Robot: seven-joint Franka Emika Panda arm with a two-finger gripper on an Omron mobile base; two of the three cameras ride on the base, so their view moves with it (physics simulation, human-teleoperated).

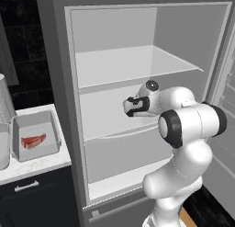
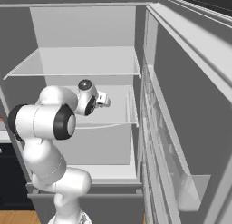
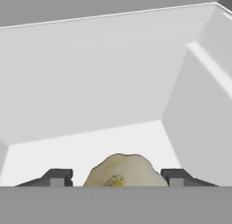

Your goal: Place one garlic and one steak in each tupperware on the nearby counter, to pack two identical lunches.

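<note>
A pale, lumpy garlic (image 3: 118, 171) lies on a white fridge shelf, between my gripper's (image 3: 116, 177) two dark fingertips. The right tip is against it and a thin gap is left on the other side, so the gripper is still open around it. In the base views the gripper (image 1: 130, 106) (image 2: 105, 99) reaches into the fridge at the middle shelf. On the counter (image 1: 32, 166) to the left stands a light-grey tupperware (image 1: 56, 129) with a red steak (image 1: 33, 141) lying in it.
The fridge (image 1: 137, 28) is open, its door (image 2: 181, 128) swung out to the right. Part of another light-grey container (image 1: 3, 150) and a white roll (image 1: 3, 99) show at the counter's left edge. Dark navy cabinets (image 1: 36, 198) sit below the counter.
</note>
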